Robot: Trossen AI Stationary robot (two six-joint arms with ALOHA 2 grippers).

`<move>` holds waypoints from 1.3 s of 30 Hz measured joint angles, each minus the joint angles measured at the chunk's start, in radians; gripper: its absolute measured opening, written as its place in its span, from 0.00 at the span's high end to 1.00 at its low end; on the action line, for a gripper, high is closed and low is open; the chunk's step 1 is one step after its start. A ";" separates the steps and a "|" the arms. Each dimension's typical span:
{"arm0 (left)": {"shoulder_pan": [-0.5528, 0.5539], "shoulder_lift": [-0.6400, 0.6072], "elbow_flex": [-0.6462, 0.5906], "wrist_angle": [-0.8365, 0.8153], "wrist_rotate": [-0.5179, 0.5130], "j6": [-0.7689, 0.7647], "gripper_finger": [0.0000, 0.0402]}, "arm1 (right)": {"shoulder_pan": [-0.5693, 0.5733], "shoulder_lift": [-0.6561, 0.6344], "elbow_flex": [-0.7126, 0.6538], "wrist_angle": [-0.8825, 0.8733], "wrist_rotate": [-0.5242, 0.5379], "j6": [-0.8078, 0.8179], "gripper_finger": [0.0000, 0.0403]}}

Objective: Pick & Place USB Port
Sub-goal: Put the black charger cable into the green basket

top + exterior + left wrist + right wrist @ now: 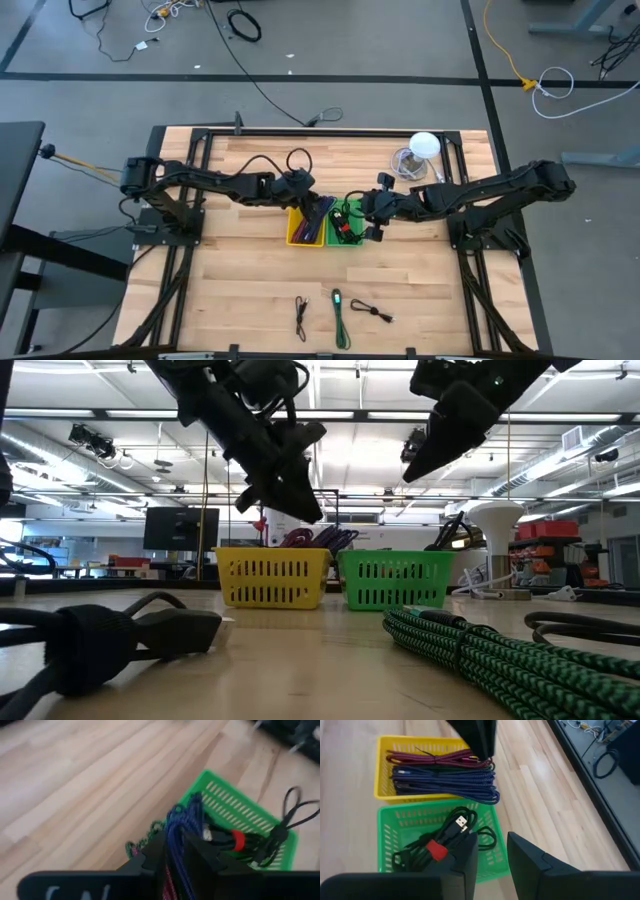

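A yellow basket (382,770) holds coiled blue (445,782) and maroon (420,756) braided cables. Beside it, a green basket (387,835) holds a black cable with a red band (437,851) and a USB plug (461,823). My left gripper (322,205) hangs just above the yellow basket (275,575). Its fingers stand slightly apart, and the blue cable (180,825) shows through the gap below them. My right gripper (492,845) hovers open over the green basket (395,580), above the black cable, with nothing between its fingers.
Three more cables lie near the table's near edge: a black one (301,318), a green braided one (340,318) and a small black one (370,312). A white lamp-like object (425,145) stands at the far right. Bare wood surrounds the baskets.
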 joint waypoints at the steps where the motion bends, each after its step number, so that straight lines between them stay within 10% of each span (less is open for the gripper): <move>1: 0.004 -0.013 0.000 0.002 0.014 0.012 0.81 | 0.000 0.000 0.000 0.000 -0.004 0.003 0.74; 11: -0.109 -0.137 0.002 -0.080 0.441 0.001 0.78 | 0.000 0.000 0.000 -0.021 -0.099 0.030 0.74; 25: -0.533 -0.103 0.000 -0.233 0.213 -0.590 0.82 | 0.000 0.000 -0.001 0.046 -0.018 0.001 0.74; 31: -0.624 -0.024 0.001 -0.154 0.053 -0.808 0.82 | 0.000 0.000 -0.002 0.046 -0.021 -0.009 0.74; 39: -0.665 0.117 0.000 -0.089 0.082 -0.966 0.82 | 0.000 0.000 -0.002 0.042 -0.068 -0.024 0.74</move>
